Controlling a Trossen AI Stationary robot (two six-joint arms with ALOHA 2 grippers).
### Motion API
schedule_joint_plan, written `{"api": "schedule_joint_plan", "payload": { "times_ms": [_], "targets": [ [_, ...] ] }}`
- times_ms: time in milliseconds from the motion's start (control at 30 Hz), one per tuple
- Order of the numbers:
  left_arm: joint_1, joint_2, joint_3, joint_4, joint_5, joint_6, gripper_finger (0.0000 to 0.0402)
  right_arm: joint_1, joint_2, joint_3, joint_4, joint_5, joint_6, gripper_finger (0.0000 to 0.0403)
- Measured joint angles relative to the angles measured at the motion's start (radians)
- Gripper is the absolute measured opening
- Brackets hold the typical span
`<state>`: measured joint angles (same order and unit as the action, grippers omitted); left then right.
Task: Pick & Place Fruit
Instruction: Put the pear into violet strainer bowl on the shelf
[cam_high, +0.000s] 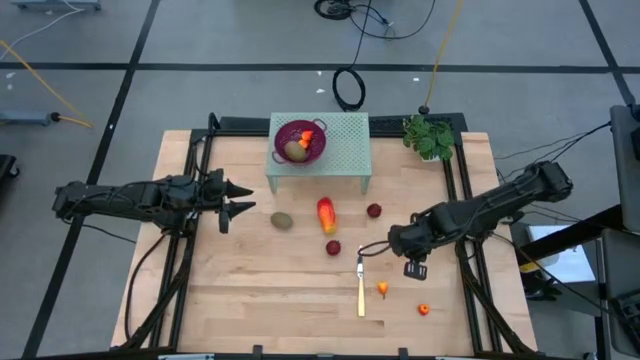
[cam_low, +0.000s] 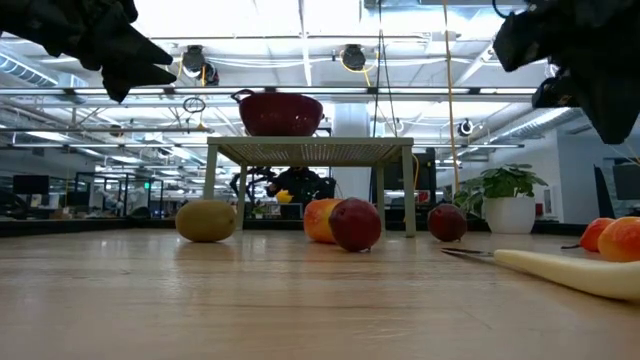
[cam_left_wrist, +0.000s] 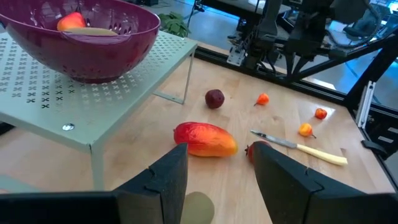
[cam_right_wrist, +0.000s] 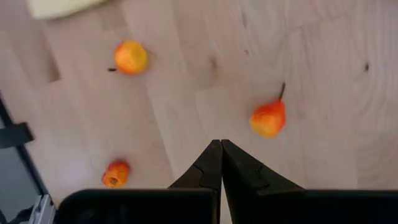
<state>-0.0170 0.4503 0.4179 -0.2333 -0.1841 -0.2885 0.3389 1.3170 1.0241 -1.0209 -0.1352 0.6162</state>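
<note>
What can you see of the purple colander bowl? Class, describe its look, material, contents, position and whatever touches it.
The purple colander bowl is round and deep, with small holes through its wall and a smooth rim; it looks like plastic. It stands upright on the pale green perforated stand, towards that stand's left end, at the far side of the table. Inside lie a brown-green oval fruit and two small orange-red pieces. Only the stand and these fruits touch it.

Wood table w/ green rack, mango, kiwi, 2 red balls — knife.
</note>
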Motion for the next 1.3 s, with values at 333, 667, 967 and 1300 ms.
{"api": "schedule_joint_plan", "payload": {
  "times_ms": [333, 667, 967, 1300],
  "targets": [
    [0.000, 0.000, 0.000, 0.000, 0.001, 0.008, 0.0182, -0.011, 0.020, 0.000, -0.025, 0.006, 0.065, 0.0004],
    [0.000, 0.000, 0.000, 0.000, 0.002, 0.002, 0.0182, -0.011, 0.020, 0.000, -0.013, 0.002, 0.165, 0.0004],
    [0.000, 0.000, 0.000, 0.000, 0.003, -0.002, 0.0182, -0.011, 0.020, 0.000, 0.007, 0.002, 0.214, 0.0023],
    [0.000, 0.000, 0.000, 0.000, 0.003, -0.002, 0.0182, -0.011, 0.020, 0.000, -0.035, 0.038, 0.302, 0.0156]
  ]
}}
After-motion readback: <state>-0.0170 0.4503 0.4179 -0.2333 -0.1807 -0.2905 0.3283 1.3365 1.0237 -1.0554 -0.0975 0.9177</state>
